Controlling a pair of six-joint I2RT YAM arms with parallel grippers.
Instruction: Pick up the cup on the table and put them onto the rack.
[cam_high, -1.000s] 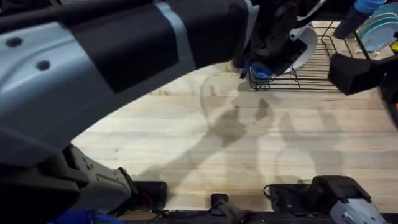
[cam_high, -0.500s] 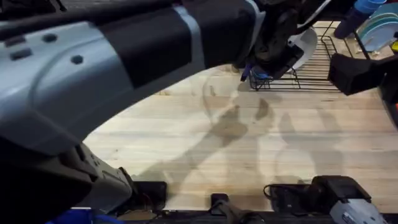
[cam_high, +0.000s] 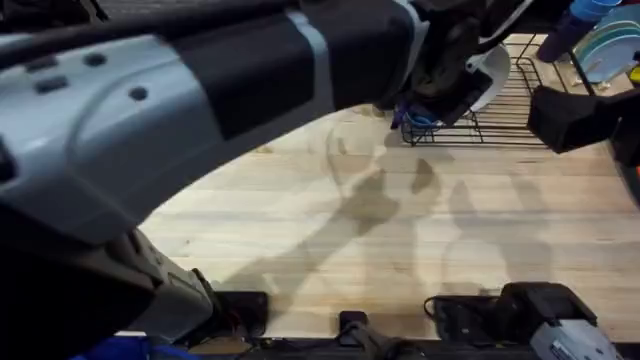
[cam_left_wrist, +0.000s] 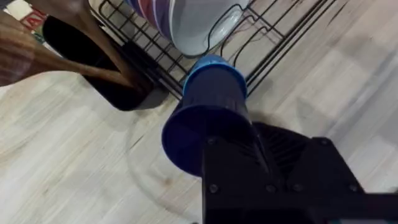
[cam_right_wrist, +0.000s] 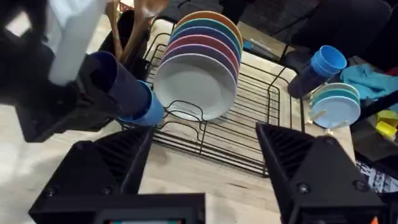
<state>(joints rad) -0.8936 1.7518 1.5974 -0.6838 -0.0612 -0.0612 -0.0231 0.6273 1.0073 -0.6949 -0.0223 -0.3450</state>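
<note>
Reaching across the upper middle of the overhead frame, left gripper (cam_left_wrist: 249, 155) clenched on the blue cup (cam_left_wrist: 208, 112), cup tilted on its side with its closed end against the near front corner of the rack (cam_left_wrist: 280, 56). Cup base just beside the front white plate (cam_left_wrist: 199, 25), over the rack's edge wires rather than set inside. Beside that corner, a black holder (cam_left_wrist: 93, 68) with wooden utensils, on the pale wood counter (cam_left_wrist: 62, 162). In the right wrist view, right gripper (cam_right_wrist: 205, 158) released, fingers spread wide, hanging in front of the rack, apart from the cup. Second blue cup (cam_right_wrist: 320, 65) at upper right, behind the rack.
</note>
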